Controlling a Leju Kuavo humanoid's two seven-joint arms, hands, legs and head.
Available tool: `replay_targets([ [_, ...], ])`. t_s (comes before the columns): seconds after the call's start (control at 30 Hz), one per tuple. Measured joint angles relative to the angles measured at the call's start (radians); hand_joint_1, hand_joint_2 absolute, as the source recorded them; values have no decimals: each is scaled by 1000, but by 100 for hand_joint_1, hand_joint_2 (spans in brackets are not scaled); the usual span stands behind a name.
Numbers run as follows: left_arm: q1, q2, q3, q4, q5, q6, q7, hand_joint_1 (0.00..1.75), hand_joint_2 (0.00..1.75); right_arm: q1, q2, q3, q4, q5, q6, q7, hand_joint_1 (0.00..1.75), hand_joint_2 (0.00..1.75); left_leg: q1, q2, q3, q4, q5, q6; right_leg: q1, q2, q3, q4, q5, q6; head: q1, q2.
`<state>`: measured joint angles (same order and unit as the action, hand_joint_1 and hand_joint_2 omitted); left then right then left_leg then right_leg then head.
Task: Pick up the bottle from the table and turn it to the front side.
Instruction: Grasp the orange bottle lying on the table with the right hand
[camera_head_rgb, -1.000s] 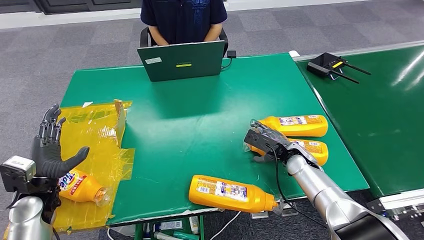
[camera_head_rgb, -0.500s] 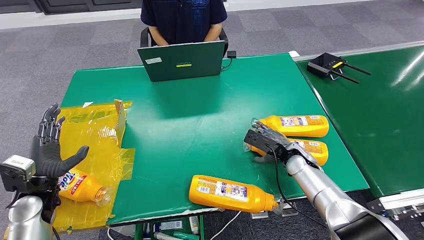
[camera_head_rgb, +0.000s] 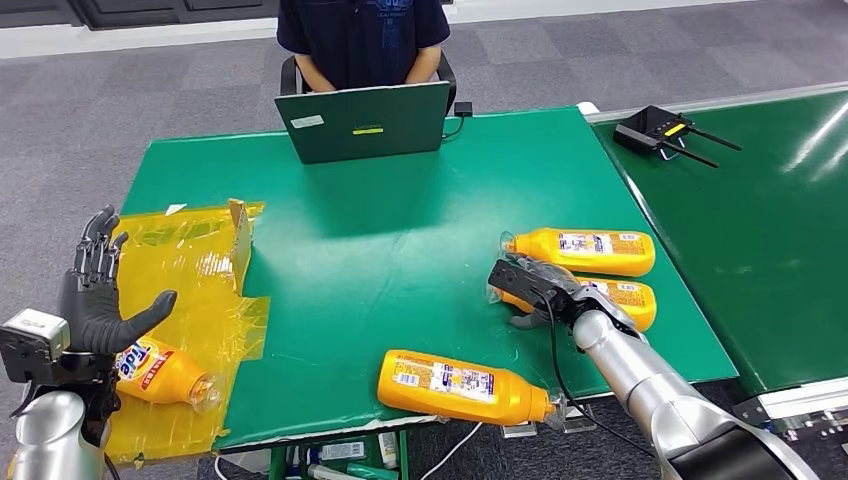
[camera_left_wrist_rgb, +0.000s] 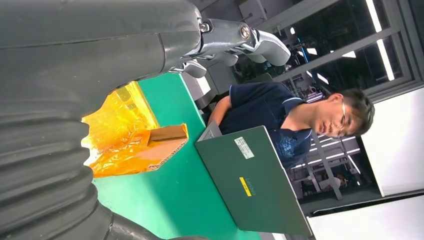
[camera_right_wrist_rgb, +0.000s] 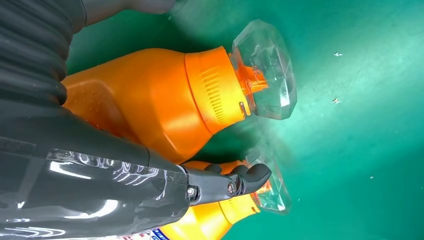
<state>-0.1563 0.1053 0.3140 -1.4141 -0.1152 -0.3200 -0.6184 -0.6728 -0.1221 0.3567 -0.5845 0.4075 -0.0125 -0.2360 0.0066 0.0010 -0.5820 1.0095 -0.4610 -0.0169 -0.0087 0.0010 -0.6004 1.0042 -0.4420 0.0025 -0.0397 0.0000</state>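
Right robot hand (camera_head_rgb: 535, 288): I see it resting on a glossy orange plastic bottle (camera_head_rgb: 620, 300) lying on the tabletop (camera_head_rgb: 400, 240); grip unclear.
Left robot hand (camera_head_rgb: 95, 295): raised, fingers spread, empty.
Cap (camera_right_wrist_rgb: 265, 70): clear, faceted.

Laptop (camera_head_rgb: 362, 121) at table's (camera_head_rgb: 400, 230) far edge, two bottles (camera_head_rgb: 590, 251) right, one (camera_head_rgb: 460, 386) front.

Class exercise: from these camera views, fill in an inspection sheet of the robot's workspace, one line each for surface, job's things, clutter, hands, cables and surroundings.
Surface: green table.
Job's things: four orange bottles lying flat: near bottle at the front edge, far bottle, middle bottle, left bottle.
Clutter: yellow film, cardboard piece, laptop.
Hands: right hand rests on the middle bottle, grip unclear; left hand raised, fingers apart.
Cables: black cable along the right arm.
Surroundings: seated person; second table with black device.
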Motion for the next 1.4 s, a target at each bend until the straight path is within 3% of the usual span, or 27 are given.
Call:
replay_targets([
  [0.33,39,5,0,-19,15,4,-1,0,175,-28,0,31,32,34,43,52,0,175,0,0,1,0,0,0,0,0,1,0,0,0,0,0],
  [0.37,42,5,0,-22,15,5,-2,0,175,-32,0,34,34,38,49,56,7,175,0,0,1,0,0,0,0,0,1,0,0,0,0,0],
  [0.5,45,4,0,-23,13,9,-10,0,175,-52,-5,52,49,53,88,69,175,175,0,0,1,0,0,0,0,0,1,0,0,0,0,0],
  [0.73,39,2,0,-15,12,11,-15,0,175,-98,-25,83,87,72,159,87,175,175,0,0,1,0,0,0,-1,0,1,0,0,0,0,0],
  [1.4,35,-8,0,-13,11,11,-19,0,175,-112,-42,100,109,66,137,90,175,175,0,1,1,0,0,0,0,0,1,0,0,0,0,0],
])
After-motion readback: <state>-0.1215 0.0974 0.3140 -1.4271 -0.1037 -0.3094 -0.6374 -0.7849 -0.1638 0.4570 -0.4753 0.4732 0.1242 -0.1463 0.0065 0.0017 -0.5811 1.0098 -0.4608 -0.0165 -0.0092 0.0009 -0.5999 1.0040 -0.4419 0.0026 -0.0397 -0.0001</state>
